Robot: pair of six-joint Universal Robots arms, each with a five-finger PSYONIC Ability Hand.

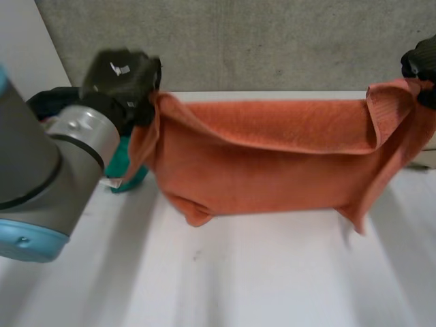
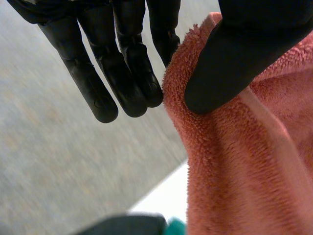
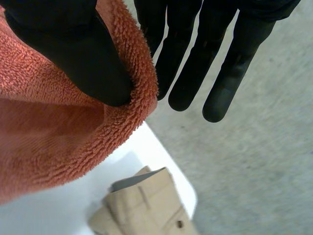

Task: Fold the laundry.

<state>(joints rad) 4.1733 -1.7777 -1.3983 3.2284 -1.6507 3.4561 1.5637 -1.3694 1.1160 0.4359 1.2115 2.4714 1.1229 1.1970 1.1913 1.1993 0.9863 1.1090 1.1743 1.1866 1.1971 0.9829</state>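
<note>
An orange towel (image 1: 272, 157) hangs stretched between my two hands above the white table (image 1: 238, 272), its lower edge clear of the tabletop. My left hand (image 1: 122, 75) holds the towel's upper left corner. In the left wrist view the thumb (image 2: 234, 58) pinches the towel (image 2: 234, 161) against a finger, while the other fingers (image 2: 122, 63) stay straight. My right hand (image 1: 422, 61) holds the upper right corner. In the right wrist view its thumb (image 3: 73, 49) presses the towel's edge (image 3: 49, 137) against a finger, with the remaining fingers (image 3: 205, 49) straight.
A teal item (image 1: 129, 170) and a dark cloth (image 1: 48, 102) lie at the table's left, behind my left arm. A beige garment (image 3: 142, 205) lies near the table's right corner. A grey wall (image 1: 272, 41) rises behind the table.
</note>
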